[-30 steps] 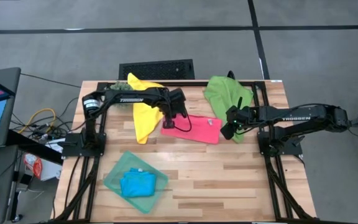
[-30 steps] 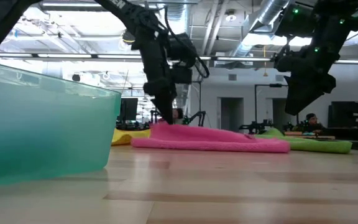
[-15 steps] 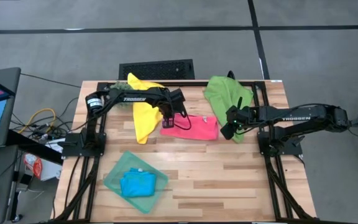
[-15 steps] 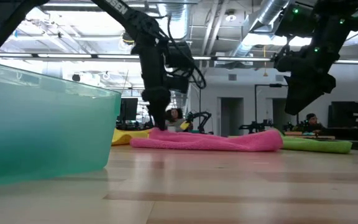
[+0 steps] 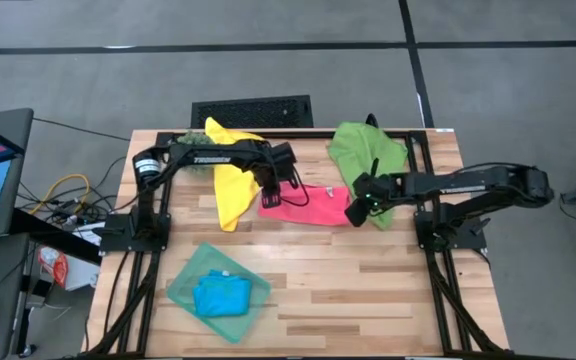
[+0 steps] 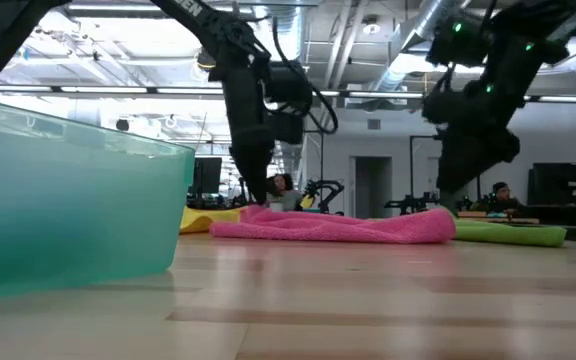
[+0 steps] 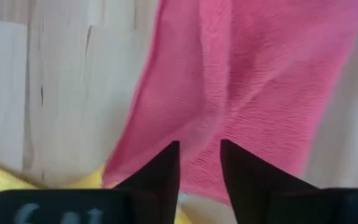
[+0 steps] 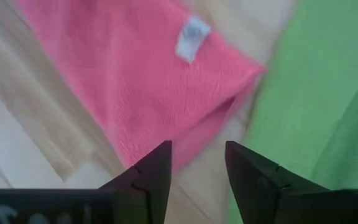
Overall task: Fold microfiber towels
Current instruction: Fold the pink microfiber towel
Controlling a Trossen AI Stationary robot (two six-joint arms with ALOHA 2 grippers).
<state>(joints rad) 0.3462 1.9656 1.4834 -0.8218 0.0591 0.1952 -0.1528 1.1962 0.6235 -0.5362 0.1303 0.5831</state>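
Note:
The pink towel (image 5: 313, 205) lies flat and folded at the middle of the table; it also shows in the low view (image 6: 338, 228). My left gripper (image 5: 268, 197) hangs above the towel's left end, opening. My right gripper (image 5: 356, 212) hangs open just above the towel's right end, touching nothing (image 8: 197, 155); a white tag (image 8: 191, 30) shows on the corner below it. The yellow towel (image 5: 230, 180) lies crumpled at the far left and the green towel (image 5: 363, 150) at the far right. The blue towel (image 5: 218, 295) lies folded in the teal tray (image 5: 183, 285). My left gripper comes at the pink towel's left end (image 7: 197, 118) from above, pointing down, with a ridge of cloth below its two fingers (image 7: 166, 162). Creases run toward the gap. The towel lies on the table (image 6: 253, 207); one layer or several, I cannot tell.
The teal tray (image 6: 68, 200) stands at the near left. The green towel (image 8: 328, 93) lies right beside the pink towel's right end. Bare wood lies at the near right of the table (image 5: 388, 290). A dark grid panel (image 5: 251, 110) lies beyond the far edge.
My left gripper has shifted a little at the pink towel's left end, and the towel has turned squarer to the table, its right end bunched up slightly. My right gripper has then gone toward the table's left, over the towel's right end.

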